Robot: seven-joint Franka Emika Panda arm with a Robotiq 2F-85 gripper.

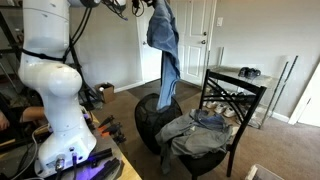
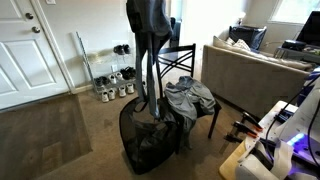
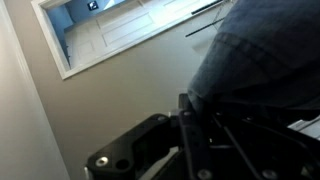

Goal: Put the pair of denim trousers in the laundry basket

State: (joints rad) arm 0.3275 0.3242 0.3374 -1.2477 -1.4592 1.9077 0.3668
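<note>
Denim trousers [image 1: 163, 35] aloft over black basket [image 1: 148, 120]

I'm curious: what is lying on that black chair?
A heap of grey clothes lies on the chair, spilling over the seat's edge. The seat itself, and anything under the heap, is covered.

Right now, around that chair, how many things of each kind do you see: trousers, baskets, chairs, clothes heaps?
denim trousers, hanging up high: 1
black mesh laundry basket: 1
black chair: 1
heap of clothes on the chair seat: 1
Total: 4
</note>
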